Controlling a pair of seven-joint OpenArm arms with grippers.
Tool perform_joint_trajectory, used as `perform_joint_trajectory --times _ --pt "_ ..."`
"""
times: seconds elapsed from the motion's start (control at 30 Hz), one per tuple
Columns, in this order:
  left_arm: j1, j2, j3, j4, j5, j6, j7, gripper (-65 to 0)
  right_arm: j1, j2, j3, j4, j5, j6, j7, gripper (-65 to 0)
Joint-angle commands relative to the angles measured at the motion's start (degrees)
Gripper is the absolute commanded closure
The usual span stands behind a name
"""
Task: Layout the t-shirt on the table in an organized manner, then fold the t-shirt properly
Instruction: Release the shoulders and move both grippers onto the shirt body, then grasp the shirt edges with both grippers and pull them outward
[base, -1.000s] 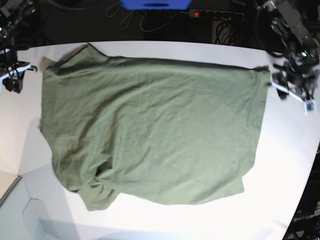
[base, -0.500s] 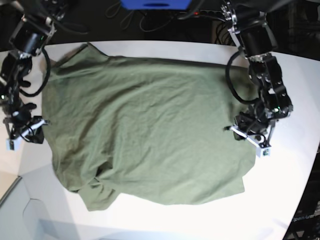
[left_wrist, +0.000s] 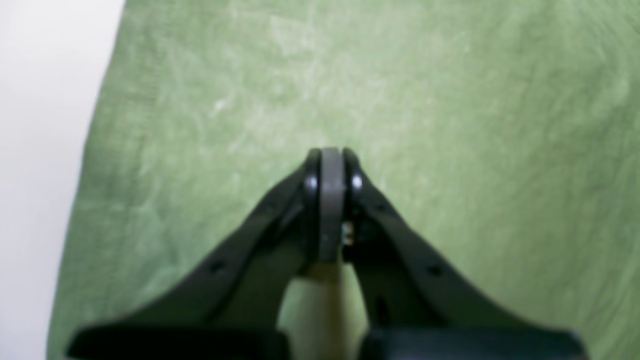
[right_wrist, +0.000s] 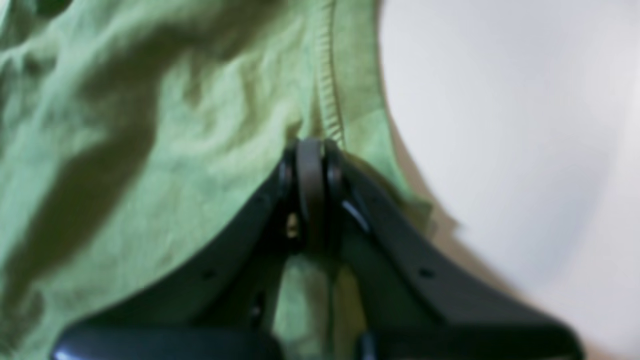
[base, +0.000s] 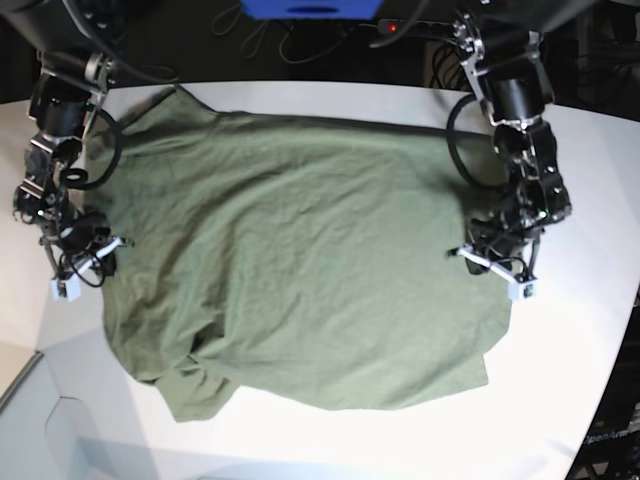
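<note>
Both arms have been brought down onto opposite side edges of the t-shirt (base: 300, 270), spread on the table (base: 570, 330); left gripper (left_wrist: 330, 155) and right gripper (right_wrist: 310, 145) are pinched together on cloth, its length stretched between them

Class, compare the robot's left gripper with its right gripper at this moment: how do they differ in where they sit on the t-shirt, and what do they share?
The left gripper sits at the t-shirt's plain straight side; the right gripper sits at the opposite side, by a stitched hem. Cloth under the left gripper lies smooth; cloth beside the right gripper is rumpled and shadowed. Both have their fingers closed together, low over the cloth near the white table.
</note>
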Motion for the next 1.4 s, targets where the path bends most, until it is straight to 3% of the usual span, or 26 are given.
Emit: perform_joint_trajectory --times 0.0,0.27,0.4,0.57,0.67,0.97,1.2,1.37 --pt "1.4 -1.4 -0.1 0.5 1.7 0.6 2.3 -0.1 -0.5 0.9 0.4 1.9 -0.3 0.1 0.2 0.0" --pt "12.4 -5.7 -0.5 12.6 1.1 0.2 2.3 -0.1 -15.2 -0.1 0.4 18.4 -0.3 0.1 0.1 0.0" --pt "16.7 -5.2 -0.2 22.5 1.1 0.1 2.4 -0.1 -20.4 -2.5 0.4 27.7 -0.6 0.1 0.1 0.0" --pt "16.6 -2.7 -0.6 33.0 1.0 0.1 7.8 -0.1 -22.0 -5.1 2.6 36.7 -0.6 0.1 0.1 0.0" --pt "13.1 -2.0 -0.1 32.1 1.5 0.1 8.2 -0.1 -20.9 -6.7 3.8 38.1 -0.6 0.1 0.1 0.0" --pt "2.9 -1.0 -0.1 8.2 1.5 0.1 8.1 -0.1 -19.2 -7.6 2.9 34.4 -0.7 0.1 0.0 0.0" --pt "8.9 -1.3 -0.1 8.6 1.7 0.1 9.0 -0.1 -19.2 -7.2 2.4 33.9 -0.7 0.1 0.0 0.0" --pt "13.4 -2.0 -0.3 9.0 1.7 0.1 14.4 -0.1 -19.2 -7.2 2.4 33.9 -0.7 0.1 0.0 0.0"
